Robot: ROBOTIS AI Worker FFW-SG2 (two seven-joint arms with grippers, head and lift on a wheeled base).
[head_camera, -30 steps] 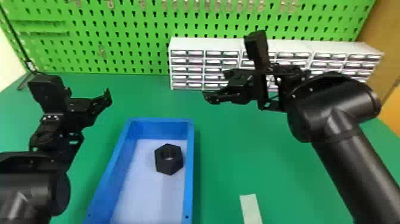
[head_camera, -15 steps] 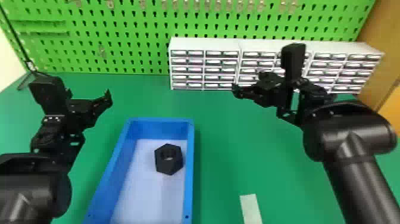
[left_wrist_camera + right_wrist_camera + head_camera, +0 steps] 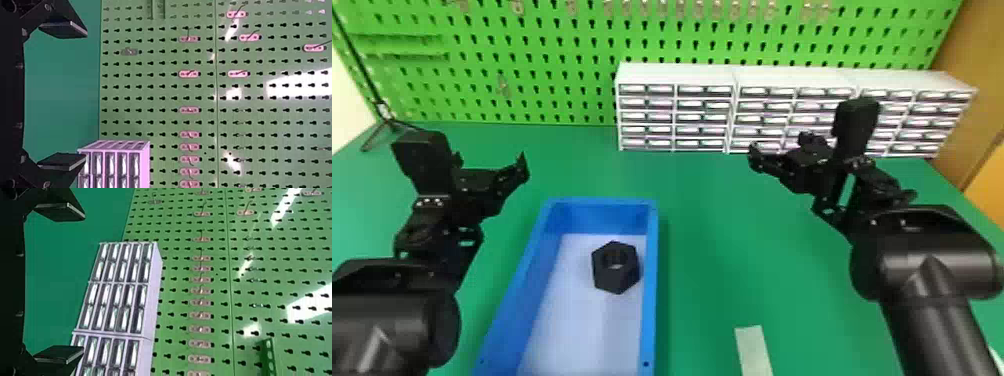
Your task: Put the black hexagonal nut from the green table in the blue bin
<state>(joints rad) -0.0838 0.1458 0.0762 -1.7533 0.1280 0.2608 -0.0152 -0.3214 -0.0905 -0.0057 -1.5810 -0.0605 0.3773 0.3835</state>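
The black hexagonal nut [image 3: 615, 267] lies inside the blue bin [image 3: 654, 300], on its pale floor near the far right corner. My left gripper [image 3: 491, 162] is parked above the green table [image 3: 732, 240], left of the bin; in the left wrist view the same left gripper [image 3: 84, 96] stands open with nothing held. Over the table right of the bin, my right gripper [image 3: 779, 148] is well apart from the nut. Wide-spaced fingers with nothing between them show on the right gripper [image 3: 83, 284] in the right wrist view.
White drawer cabinets [image 3: 677, 75] line the table's back edge, against a green pegboard [image 3: 547, 70]. A pale strip [image 3: 753, 350] lies on the table right of the bin. A thin black stand [image 3: 382, 112] is at the back left.
My right arm has moved to the right, away from the bin, its gripper lower in the head view. The left arm has shifted slightly to the right; the bin and nut have kept their places.
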